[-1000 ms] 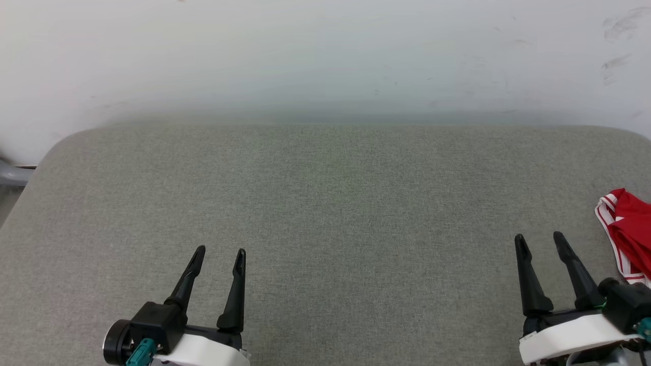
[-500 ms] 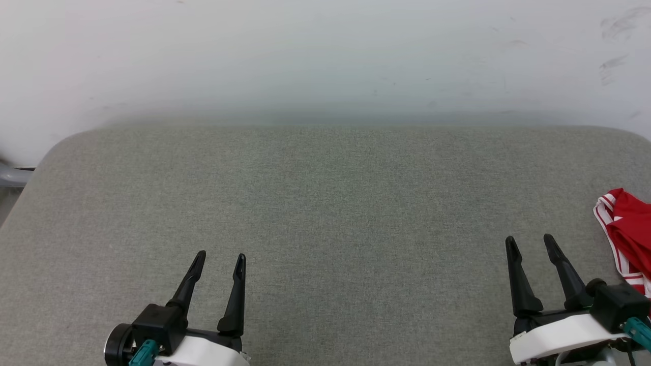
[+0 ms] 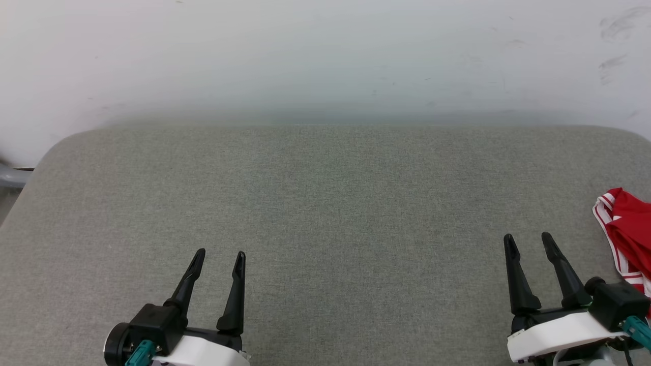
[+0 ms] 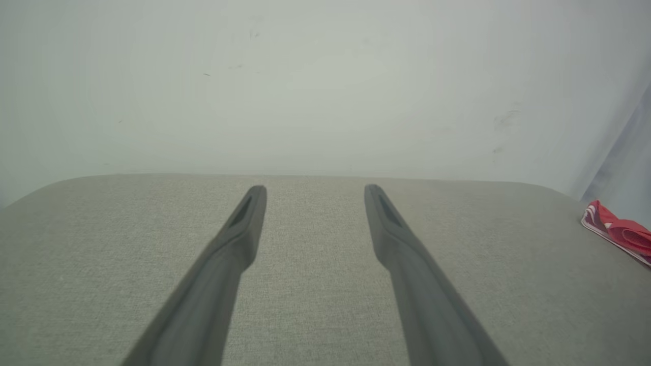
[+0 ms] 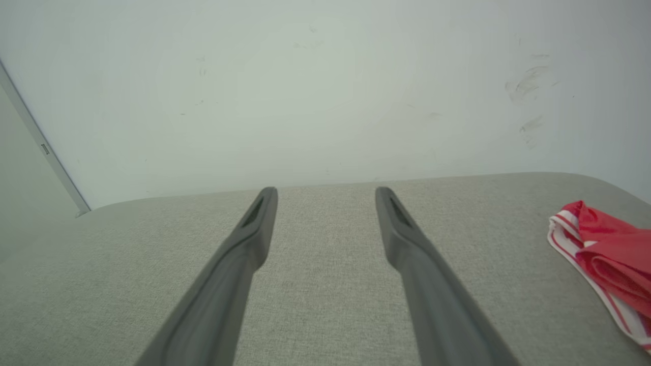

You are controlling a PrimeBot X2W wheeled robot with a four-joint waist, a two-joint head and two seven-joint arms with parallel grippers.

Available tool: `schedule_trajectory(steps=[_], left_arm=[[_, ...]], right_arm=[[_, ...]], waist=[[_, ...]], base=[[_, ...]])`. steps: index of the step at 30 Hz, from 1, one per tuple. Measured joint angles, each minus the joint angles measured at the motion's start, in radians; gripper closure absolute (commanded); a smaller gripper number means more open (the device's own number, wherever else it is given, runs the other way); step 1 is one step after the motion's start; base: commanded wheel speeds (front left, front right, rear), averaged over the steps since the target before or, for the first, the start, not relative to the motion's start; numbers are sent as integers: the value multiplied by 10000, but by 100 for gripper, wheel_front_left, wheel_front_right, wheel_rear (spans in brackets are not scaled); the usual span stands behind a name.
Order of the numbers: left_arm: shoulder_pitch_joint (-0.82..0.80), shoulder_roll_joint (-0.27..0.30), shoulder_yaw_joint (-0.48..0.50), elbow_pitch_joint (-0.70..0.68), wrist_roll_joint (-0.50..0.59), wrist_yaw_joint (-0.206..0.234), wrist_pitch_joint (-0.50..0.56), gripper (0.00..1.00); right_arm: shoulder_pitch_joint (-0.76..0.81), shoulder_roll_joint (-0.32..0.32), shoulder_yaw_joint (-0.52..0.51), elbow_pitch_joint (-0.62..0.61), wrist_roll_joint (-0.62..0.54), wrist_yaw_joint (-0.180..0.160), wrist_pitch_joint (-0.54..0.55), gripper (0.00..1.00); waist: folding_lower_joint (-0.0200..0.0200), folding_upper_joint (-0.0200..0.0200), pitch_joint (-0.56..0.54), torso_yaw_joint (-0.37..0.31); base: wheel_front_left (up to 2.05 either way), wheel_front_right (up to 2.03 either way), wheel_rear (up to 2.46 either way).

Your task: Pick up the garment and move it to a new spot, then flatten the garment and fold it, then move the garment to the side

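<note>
Red shirt (image 3: 629, 226) lies bunched just right of your right gripper (image 3: 527, 237), untouched; it and your left gripper (image 3: 220, 253) stand wide, empty, over the grey cushion (image 3: 325, 203).

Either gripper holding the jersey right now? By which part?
Nothing is held. The left gripper and right gripper are both open and empty; the jersey lies untouched, off to the right.

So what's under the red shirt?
The red shirt lies bunched on the grey fabric-covered surface, which shows beside it. Anything tucked beneath is hidden by the cloth, and part of the shirt runs past the picture's edge.
</note>
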Motion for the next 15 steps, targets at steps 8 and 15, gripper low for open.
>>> schedule_trajectory(steps=[8, 15], left_arm=[[181, -6, 36, 238, -188, 0, 46, 100], [223, 25, 65, 353, -1555, 13, 286, 100]], right_arm=[[235, 27, 42, 336, 36, 2, 59, 100], [249, 44, -36, 437, 1225, 2, 389, 100]], waist=[[0, 0, 21, -10], [0, 0, 22, -21]], base=[[0, 0, 0], [0, 0, 0]])
